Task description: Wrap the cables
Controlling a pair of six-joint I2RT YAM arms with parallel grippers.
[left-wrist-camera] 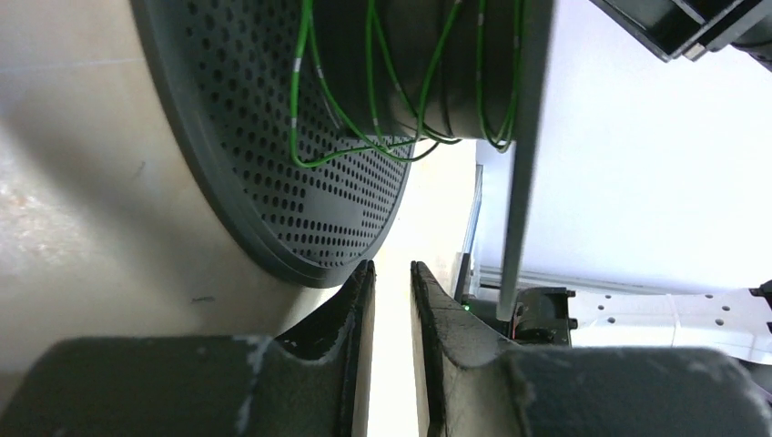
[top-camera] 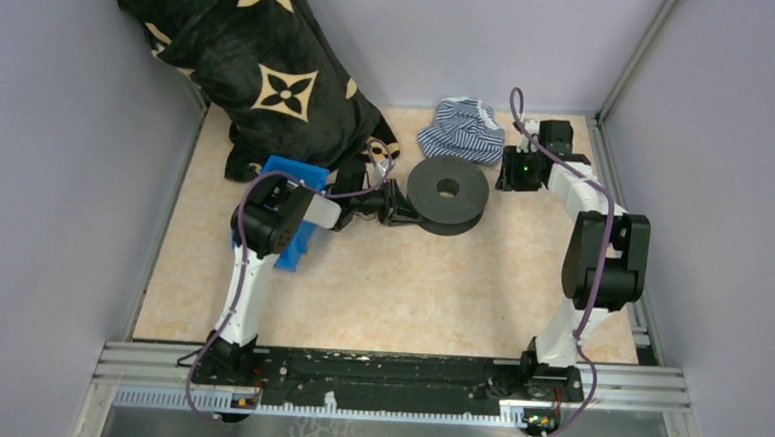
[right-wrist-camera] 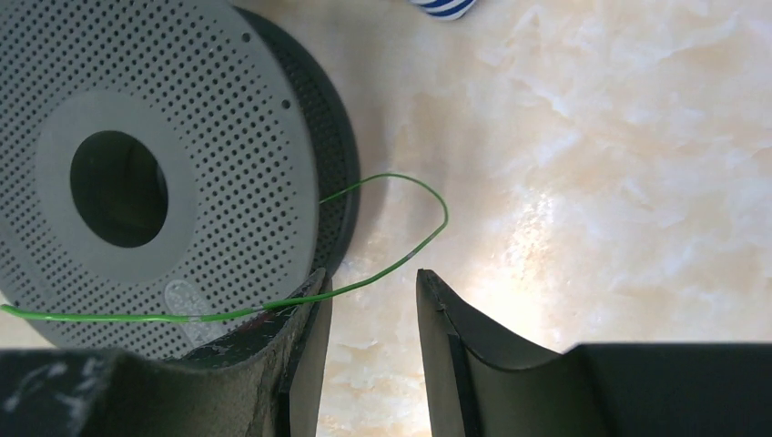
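Note:
A dark grey perforated spool [top-camera: 448, 194] lies flat mid-table. Thin green cables [left-wrist-camera: 364, 137] hang in loose turns around its hub between the two flanges [left-wrist-camera: 300, 164]. My left gripper [top-camera: 404, 211] sits at the spool's left edge; its jaws [left-wrist-camera: 391, 273] stand a narrow gap apart with nothing between them, just beside the lower flange rim. My right gripper [top-camera: 506, 172] is at the spool's right side, open [right-wrist-camera: 371, 278]. One cable strand [right-wrist-camera: 428, 196] loops out from under the top flange [right-wrist-camera: 228, 137], bends back and lies across the tip of the right gripper's left finger [right-wrist-camera: 305, 314], not pinched.
A black cloth with tan flower shapes [top-camera: 262, 62] is heaped at the back left. A blue-and-white striped cloth [top-camera: 463, 130] lies behind the spool. A blue plastic piece [top-camera: 293, 219] sits under the left arm. Grey walls close in left, right and back.

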